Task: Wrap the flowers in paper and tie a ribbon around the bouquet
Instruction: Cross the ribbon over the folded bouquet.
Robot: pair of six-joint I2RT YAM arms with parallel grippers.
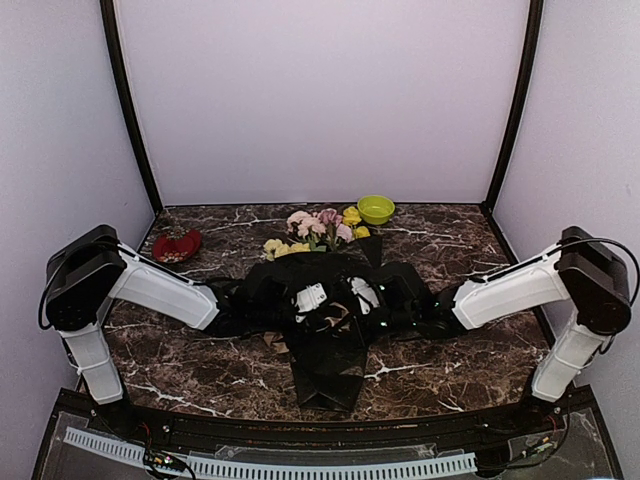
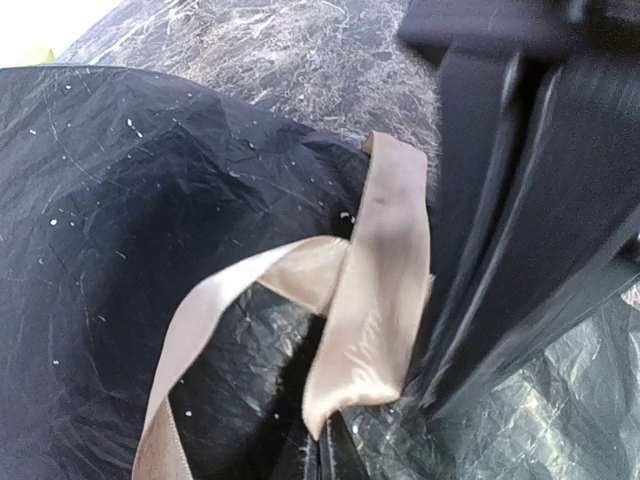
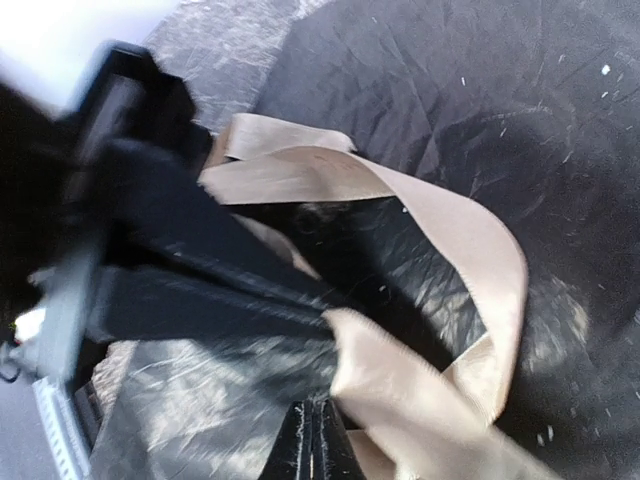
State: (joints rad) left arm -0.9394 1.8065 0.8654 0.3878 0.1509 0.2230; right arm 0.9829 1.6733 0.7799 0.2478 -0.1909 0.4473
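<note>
The bouquet lies mid-table. Its pink and yellow flowers point(image 1: 315, 228) stick out of the far end of the black crinkly paper point(image 1: 325, 370). Both arms meet over its narrowed middle. In the left wrist view the beige ribbon point(image 2: 375, 300) loops over the paper point(image 2: 120, 220). Its folded end runs down into my left gripper point(image 2: 325, 458), whose jaws are shut on it. The right arm's dark fingers point(image 2: 520, 220) stand blurred just beyond. In the right wrist view the ribbon point(image 3: 470, 250) curls in a loop. One end meets the tips of my right gripper point(image 3: 312, 430), which is shut on it.
A green bowl point(image 1: 376, 209) stands at the back of the marbled table point(image 1: 470, 250), right of the flowers. A red object point(image 1: 177, 245) lies at the back left. The cage walls close in the table on three sides.
</note>
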